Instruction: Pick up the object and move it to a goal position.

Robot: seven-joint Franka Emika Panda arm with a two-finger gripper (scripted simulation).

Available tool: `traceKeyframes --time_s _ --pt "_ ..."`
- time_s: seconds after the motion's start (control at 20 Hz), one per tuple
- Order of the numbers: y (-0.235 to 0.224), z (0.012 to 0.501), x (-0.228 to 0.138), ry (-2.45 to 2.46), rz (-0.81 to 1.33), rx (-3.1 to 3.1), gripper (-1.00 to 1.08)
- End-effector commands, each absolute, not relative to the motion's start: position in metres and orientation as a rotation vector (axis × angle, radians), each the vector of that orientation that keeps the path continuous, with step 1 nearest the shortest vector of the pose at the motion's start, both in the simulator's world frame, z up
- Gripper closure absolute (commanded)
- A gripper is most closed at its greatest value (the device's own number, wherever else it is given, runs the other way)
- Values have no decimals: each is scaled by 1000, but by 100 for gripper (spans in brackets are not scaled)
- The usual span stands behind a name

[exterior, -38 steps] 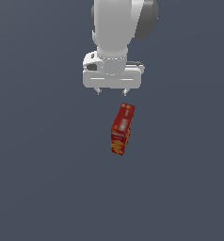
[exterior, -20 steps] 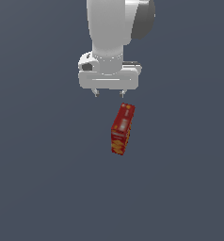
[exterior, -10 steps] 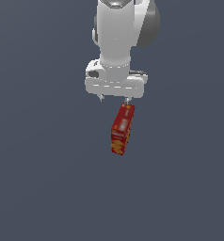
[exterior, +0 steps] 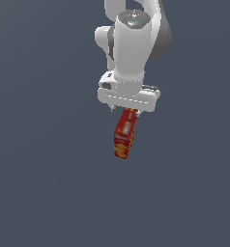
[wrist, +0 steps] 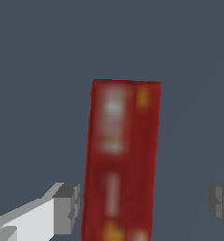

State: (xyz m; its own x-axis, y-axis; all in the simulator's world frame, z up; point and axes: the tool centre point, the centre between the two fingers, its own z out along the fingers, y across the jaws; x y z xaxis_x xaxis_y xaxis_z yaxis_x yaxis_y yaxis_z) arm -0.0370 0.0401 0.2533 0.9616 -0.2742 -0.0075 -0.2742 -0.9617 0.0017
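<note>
The object, a small red box (exterior: 124,137) with yellow-orange pictures, lies on the dark grey floor, its long side running away from the camera in the exterior view. My gripper (exterior: 125,111) hangs over the box's far end and hides that end. In the wrist view the box (wrist: 121,155) shows a whitish label and sits between the two fingers. One fingertip (wrist: 66,207) is close beside it and the other (wrist: 221,200) stands well off. The gripper (wrist: 143,203) is open and neither finger touches the box.
A plain dark grey floor (exterior: 44,183) fills both views. The white arm (exterior: 134,43) rises above the box. No other objects or edges show.
The gripper has come down and shifted toward the exterior view's right, from short of the box to over its far end. The box has not moved.
</note>
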Motion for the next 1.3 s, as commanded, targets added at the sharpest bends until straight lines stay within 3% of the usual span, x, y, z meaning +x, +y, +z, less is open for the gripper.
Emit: traceKeyframes --time_s 0.0,0.65,1.25 --pt "45 249 -34 -473 -6 3105 -92" --pt "52 237 -31 -515 -1 3099 -92" --pt "52 193 -31 -519 0 3098 -92"
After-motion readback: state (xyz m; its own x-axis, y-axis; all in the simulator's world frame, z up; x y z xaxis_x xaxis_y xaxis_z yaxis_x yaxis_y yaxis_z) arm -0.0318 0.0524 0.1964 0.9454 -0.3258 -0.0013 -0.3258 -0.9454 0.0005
